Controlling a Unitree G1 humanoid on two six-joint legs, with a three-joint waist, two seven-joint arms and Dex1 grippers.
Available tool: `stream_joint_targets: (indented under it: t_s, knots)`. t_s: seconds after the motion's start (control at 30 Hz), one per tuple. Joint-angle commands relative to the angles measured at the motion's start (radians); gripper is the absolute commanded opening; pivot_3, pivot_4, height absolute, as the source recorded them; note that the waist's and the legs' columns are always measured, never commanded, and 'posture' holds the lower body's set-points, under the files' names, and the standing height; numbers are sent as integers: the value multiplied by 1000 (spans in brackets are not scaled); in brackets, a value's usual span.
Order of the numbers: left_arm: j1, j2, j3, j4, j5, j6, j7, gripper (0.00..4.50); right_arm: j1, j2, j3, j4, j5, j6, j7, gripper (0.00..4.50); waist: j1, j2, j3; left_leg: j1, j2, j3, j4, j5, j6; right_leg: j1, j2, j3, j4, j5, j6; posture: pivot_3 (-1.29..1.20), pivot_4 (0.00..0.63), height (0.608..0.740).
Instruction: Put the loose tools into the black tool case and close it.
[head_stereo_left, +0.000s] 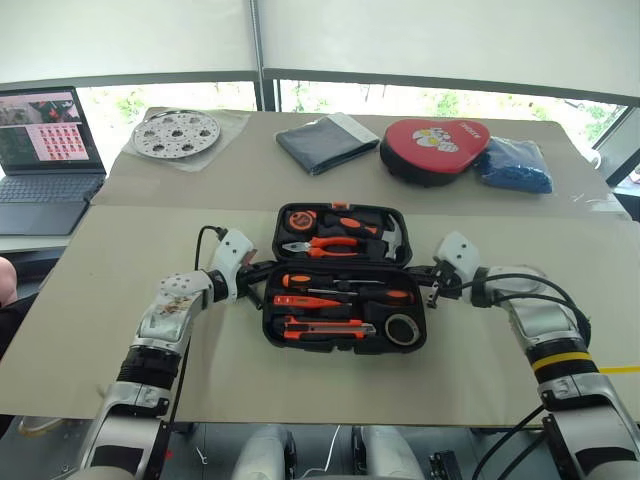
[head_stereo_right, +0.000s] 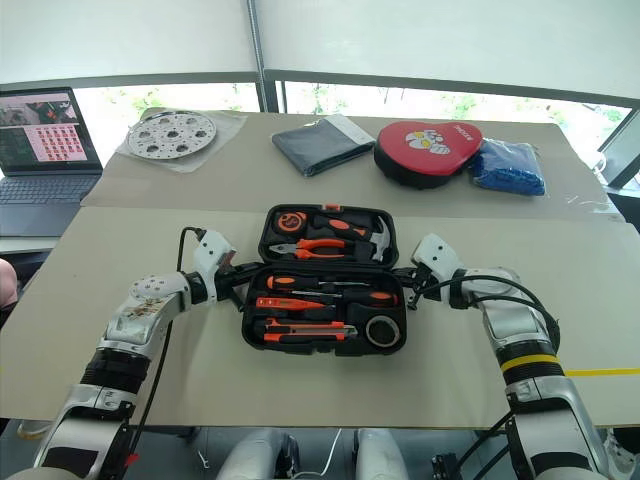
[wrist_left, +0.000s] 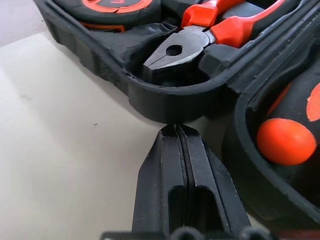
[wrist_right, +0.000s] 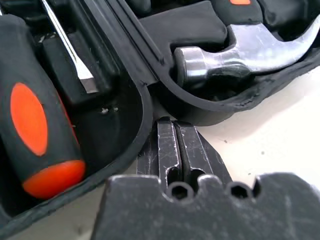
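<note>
A big beige table (head_stereo_left: 120, 330) holds the black plastic tool case (head_stereo_left: 345, 290), lying open in the middle. Its near half holds two screwdrivers with orange and black handles (head_stereo_left: 345, 283), a slim orange tool (head_stereo_left: 305, 301), a black and orange knife (head_stereo_left: 325, 327) and a small dark grey tape roll (head_stereo_left: 402, 328). The far half holds orange pliers (head_stereo_left: 330, 245) and a shiny hammer (wrist_right: 240, 52). The left gripper (wrist_left: 176, 131) is pinched shut, empty, its tip right at the case's left edge. The right gripper (wrist_right: 172, 122) is shut too, empty, at the right edge by the hinge.
</note>
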Motion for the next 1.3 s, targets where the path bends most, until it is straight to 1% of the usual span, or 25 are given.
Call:
stream_joint_targets:
  t_s: [0.03, 0.23, 0.37, 0.43, 0.47, 0.5, 0.53, 0.57, 0.6, 0.63, 0.7, 0.77, 0.8, 0.83, 0.87, 0.9, 0.93, 0.97, 1.03, 1.07, 1.2, 1.3]
  knots:
    - [53, 13, -10, -158, -70, 19, -91, 50, 51, -5, -3, -153, 34, 36, 32, 0, -1, 0, 0, 0, 0, 0, 0, 0, 0, 0, 0, 0, 1, 0, 0, 0, 150, 740]
    - [163, 68, 43, -301, -93, 69, -82, 50, 152, -32, -45, -295, 67, 134, 14, 0, 0, 0, 0, -7, 1, 0, -1, 0, 0, -8, 0, 0, 1, 0, 0, 0, 150, 740]
    - [237, 99, 77, -385, -111, 111, -60, 50, 192, -57, -86, -304, 60, 130, -10, 0, 1, 0, 0, -6, 1, 0, 0, 0, 0, -8, 0, 1, 1, 0, 0, 0, 150, 740]
    - [251, 106, 127, -400, -135, 138, -34, 50, 193, -66, -129, -301, 76, 160, -39, 0, 4, 0, 0, -5, 0, 1, 0, 0, 0, -8, -1, 2, 0, 0, 0, 0, 150, 740]
    - [254, 119, 153, -411, -142, 158, -19, 3, 188, -82, -149, -312, 92, 208, -44, 288, 4, 0, 0, -5, 0, 1, 0, 0, 0, -8, -1, 3, 0, 0, 0, 0, 150, 740]
    - [259, 147, 166, -430, -149, 209, -14, 0, 180, -94, -169, -319, 102, 218, -47, 576, 5, 0, 0, -5, 0, 1, 1, 0, 0, -8, -1, 3, 1, 0, 0, 0, 150, 740]
    - [262, 189, 162, -451, -147, 287, -12, 554, 175, -118, -177, -336, 120, 268, -28, 707, 4, 0, 0, -5, 0, 1, 1, 0, 0, -8, -1, 3, 1, 0, 0, 0, 150, 740]
    - [264, 219, 155, -467, -147, 345, -11, 688, 173, -134, -177, -349, 133, 303, -12, 1123, 4, 0, 0, -5, 0, 1, 1, 0, 0, -8, -1, 4, 2, 0, -1, 0, 150, 740]
    - [262, 268, 141, -486, -159, 439, -20, 1008, 171, -161, -174, -376, 158, 370, 14, 1422, 3, 0, 0, -4, 0, 1, 1, 0, 0, -9, -1, 4, 3, 0, -1, 0, 150, 740]
    - [257, 304, 140, -502, -179, 510, -29, 1415, 164, -180, -174, -402, 176, 418, 26, 1827, 3, 0, 0, -3, 0, 1, 1, 0, 0, -9, -1, 5, 5, 0, -1, 0, 150, 740]
    - [224, 342, 163, -517, -243, 626, -41, 2115, 116, -219, -150, -448, 172, 580, -9, 2485, 1, 0, 0, -2, 1, 1, 1, 0, 0, -9, 0, 6, 6, 0, -1, 0, 150, 740]
    - [182, 356, 176, -515, -287, 706, -45, 2919, 66, -252, -112, -477, 169, 721, -19, 3206, 0, 0, 0, -1, 1, 2, 1, 0, 0, -10, 0, 8, 9, 0, -1, 0, 150, 740]
    - [149, 363, 168, -506, -285, 739, -29, 3212, 30, -267, -87, -488, 178, 801, -10, 3513, 0, 0, 0, -2, 0, 2, 1, 0, 0, -10, 0, 8, 10, 0, -1, 0, 150, 740]
    - [69, 341, 155, -472, -281, 797, 12, 3529, -52, -241, -77, -467, 211, 929, -22, 3812, 0, 0, 0, -1, 0, 2, 2, 0, 0, -10, 0, 9, 11, 0, -1, 0, 150, 740]
    - [-34, 302, 139, -424, -258, 904, 88, 3943, -133, -219, -50, -439, 228, 1026, -25, 4205, 0, -1, 1, -1, 0, 2, 2, 0, 0, -11, 0, 9, 11, 0, -1, 0, 150, 740]
    - [-107, 272, 129, -389, -244, 983, 145, 4350, -189, -201, -32, -417, 239, 1092, -31, 4500, 2, -2, 2, -1, -1, 2, 3, 1, 1, -10, 0, 9, 13, 1, -2, 0, 150, 740]
    - [-161, 230, 141, -352, -236, 1015, 195, 4436, -232, -182, -7, -392, 229, 1119, -43, 4500, 3, -3, 3, -2, -1, 1, 3, 2, 3, -10, 0, 9, 13, 1, -3, 0, 150, 740]
    - [-185, 208, 147, -340, -240, 1028, 211, 4436, -264, -149, -12, -358, 214, 1142, -86, 4500, 3, -4, 2, -2, -2, 0, 3, 3, 5, -10, 1, 8, 12, 3, -4, 0, 150, 740]
    - [-212, 183, 138, -332, -238, 1027, 231, 4436, -324, -91, -25, -287, 187, 1175, -170, 4500, 2, -4, 2, 0, -2, 0, 3, 4, 4, -9, 2, 9, 12, 4, -4, 0, 150, 740]
    - [-223, 173, 128, -325, -237, 1032, 240, 4436, -349, -71, -28, -258, 180, 1189, -197, 4500, -1, -4, 2, 0, -2, 0, 2, 6, 0, -9, 2, 10, 12, 4, -4, 0, 150, 740]
    - [-256, 127, 87, -266, -202, 988, 288, 4436, -398, -37, 7, -181, 153, 1185, -245, 4500, -6, -4, 2, -9, -2, 1, 1, 7, -3, -16, 2, 10, 14, 4, -3, 0, 150, 740]
    - [-273, 100, 77, -239, -192, 967, 306, 4436, -405, -18, 22, -148, 143, 1181, -269, 4500, -7, -4, 2, -11, -3, 1, 1, 7, -3, -19, 2, 9, 13, 4, -3, 0, 150, 740]
